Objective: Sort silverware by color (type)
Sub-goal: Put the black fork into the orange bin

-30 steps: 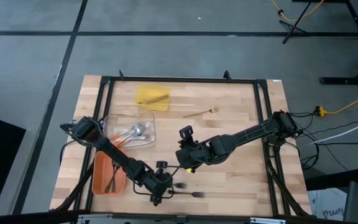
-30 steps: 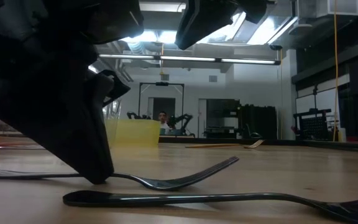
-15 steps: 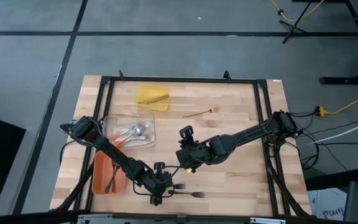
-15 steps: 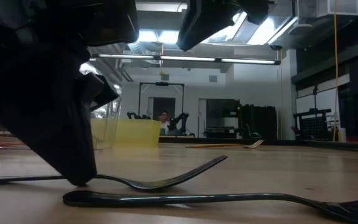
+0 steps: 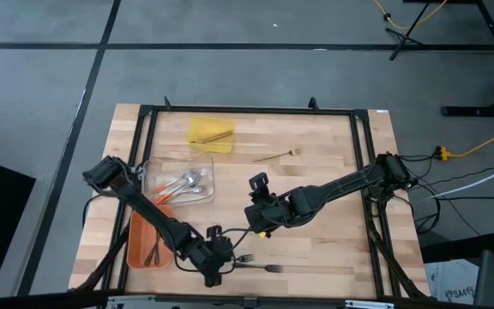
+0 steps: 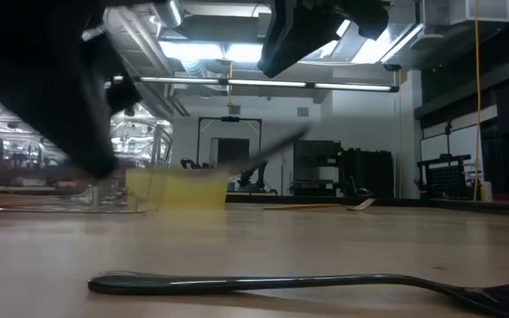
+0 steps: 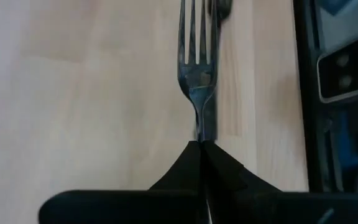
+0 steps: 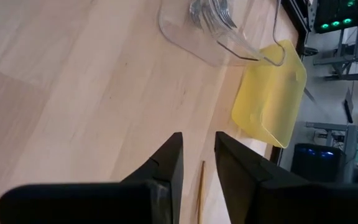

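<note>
With the dark fork (image 7: 197,74) pinched by its handle between the left gripper's (image 7: 202,149) closed fingers and lifted clear of the table (image 5: 333,172), the carry to the orange tray (image 5: 135,245) is judged to be the step in hand. The tines project straight ahead of the fingertips; the neck sits right at the pinch, so the hold is thin and should be kept fully clamped. A slow, level swing is advised, since a fork held this far back could pivot.

A second dark fork (image 5: 260,268) lies on the table just beyond the fingers and should be cleared. Release is best made low over the orange tray, where dark forks are already seen.

The right gripper (image 8: 197,158) hovers mid-table, fingers slightly parted, nothing held. A wooden utensil (image 5: 277,155) is left on the table beyond it, near the yellow tray (image 5: 209,133). Silver pieces are seen in the clear tray (image 5: 183,182).
</note>
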### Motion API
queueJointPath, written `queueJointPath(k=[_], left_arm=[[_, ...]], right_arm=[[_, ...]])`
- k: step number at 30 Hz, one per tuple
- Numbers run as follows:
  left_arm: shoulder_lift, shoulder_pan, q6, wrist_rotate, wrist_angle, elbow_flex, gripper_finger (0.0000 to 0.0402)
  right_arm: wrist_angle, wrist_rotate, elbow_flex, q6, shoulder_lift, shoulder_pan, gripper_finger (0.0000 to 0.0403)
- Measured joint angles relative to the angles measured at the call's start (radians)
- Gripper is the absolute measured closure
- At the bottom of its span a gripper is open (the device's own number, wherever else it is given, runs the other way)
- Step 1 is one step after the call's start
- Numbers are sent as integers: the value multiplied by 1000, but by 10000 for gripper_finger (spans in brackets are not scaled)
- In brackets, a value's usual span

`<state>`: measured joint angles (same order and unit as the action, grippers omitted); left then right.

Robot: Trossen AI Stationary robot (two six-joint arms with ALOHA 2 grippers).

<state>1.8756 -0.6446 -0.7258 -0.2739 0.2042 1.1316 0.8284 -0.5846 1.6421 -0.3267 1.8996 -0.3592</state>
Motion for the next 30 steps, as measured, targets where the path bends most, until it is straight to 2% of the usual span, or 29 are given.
queueJointPath(k=[5, 15, 25, 30], left_arm=[[-89, -12, -56, -60, 90, 2, 401], [-297, -47, -217, -112, 445, 2, 401], [-459, -120, -505, -92, 773, 2, 401], [-488, -180, -666, 3, 897, 2, 401]], right_arm=[[8, -10, 0, 0, 0, 0, 317], [9, -10, 0, 0, 0, 0, 317], [10, -10, 0, 0, 0, 0, 317], [9, -10, 0, 0, 0, 0, 317]])
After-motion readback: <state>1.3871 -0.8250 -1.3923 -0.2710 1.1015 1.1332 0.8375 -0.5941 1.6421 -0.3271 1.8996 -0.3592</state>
